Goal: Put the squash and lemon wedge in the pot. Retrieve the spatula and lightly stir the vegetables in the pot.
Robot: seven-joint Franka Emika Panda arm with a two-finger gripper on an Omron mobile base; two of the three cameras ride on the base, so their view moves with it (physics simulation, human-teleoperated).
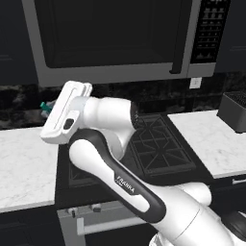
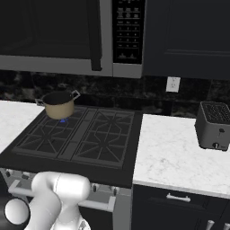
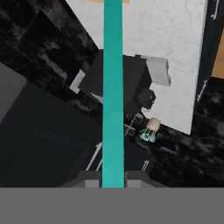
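Observation:
My gripper is shut on the spatula's long teal handle, which runs straight up the hand view to a sliver of light-orange blade at the top edge. In the left base view my white hand is raised over the stove's left side, and a bit of the teal spatula pokes out behind it. The tan pot stands on the stove's back left burner in the right base view, its inside dark. Squash and lemon wedge are hidden or out of view.
The black gas stove sits between white marble counters. A grey toaster stands on the right counter. A microwave hangs above the stove. A small blue flame shows under the pot.

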